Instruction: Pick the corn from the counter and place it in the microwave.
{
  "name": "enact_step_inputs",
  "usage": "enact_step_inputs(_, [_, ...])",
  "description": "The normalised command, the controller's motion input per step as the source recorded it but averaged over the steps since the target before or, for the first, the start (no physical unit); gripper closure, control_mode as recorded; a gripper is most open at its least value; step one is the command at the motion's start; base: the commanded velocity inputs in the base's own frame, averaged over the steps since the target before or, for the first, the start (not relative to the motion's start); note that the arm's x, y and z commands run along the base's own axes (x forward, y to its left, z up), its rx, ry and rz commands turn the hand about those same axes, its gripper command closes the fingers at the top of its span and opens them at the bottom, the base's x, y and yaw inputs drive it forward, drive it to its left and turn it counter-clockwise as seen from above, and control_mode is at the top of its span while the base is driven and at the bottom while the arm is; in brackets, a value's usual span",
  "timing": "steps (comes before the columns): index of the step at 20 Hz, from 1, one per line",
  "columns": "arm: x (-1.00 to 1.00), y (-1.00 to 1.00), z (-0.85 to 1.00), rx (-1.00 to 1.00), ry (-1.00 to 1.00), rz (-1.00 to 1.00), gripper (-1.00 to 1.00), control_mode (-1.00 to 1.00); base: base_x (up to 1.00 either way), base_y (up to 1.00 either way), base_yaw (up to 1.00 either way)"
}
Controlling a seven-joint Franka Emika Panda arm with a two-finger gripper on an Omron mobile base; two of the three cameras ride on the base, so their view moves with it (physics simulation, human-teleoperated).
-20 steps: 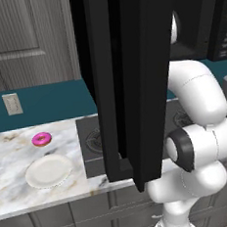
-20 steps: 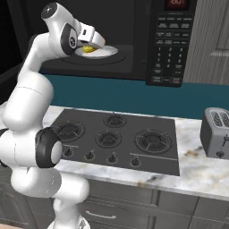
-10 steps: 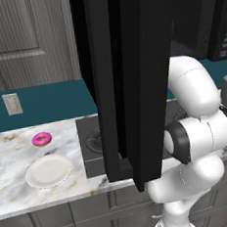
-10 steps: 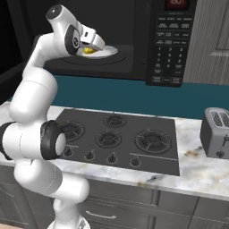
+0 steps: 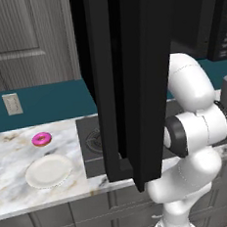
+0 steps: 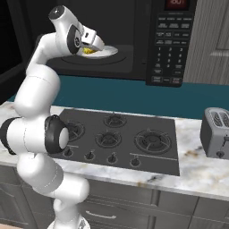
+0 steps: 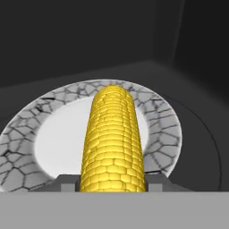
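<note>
Between my fingertips [image 7: 65, 182] the corn [image 7: 112, 142] is clamped, my gripper [image 6: 91, 46] closed down onto its near end, and it reaches out over a crackle-rimmed plate [image 7: 165, 129] inside the microwave [image 6: 147, 40]. Picking up is done; what's left, I judge, is lowering it, letting go and backing out. Farther off, the cavity's dark walls close in around my hand, the main thing to mind. Beside the stove on the counter [image 5: 11, 174] sit a white plate [image 5: 48, 170] and a pink donut [image 5: 41, 138].

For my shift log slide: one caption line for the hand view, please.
Gripper shut on the corn, held over the patterned plate inside the dark microwave.
</note>
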Motion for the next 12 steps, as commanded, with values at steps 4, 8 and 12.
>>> enact_step_inputs(4, [0.19,0.12,-0.14,0.03,0.00,0.00,1.00,-1.00,0.00,0.00,0.00])
enact_step_inputs(8, [0.30,0.15,-0.09,0.03,0.00,0.00,1.00,-1.00,0.00,0.00,0.00])
enact_step_inputs(12, [0.23,0.03,-0.17,0.02,0.01,0.00,1.00,-1.00,0.00,0.00,0.00])
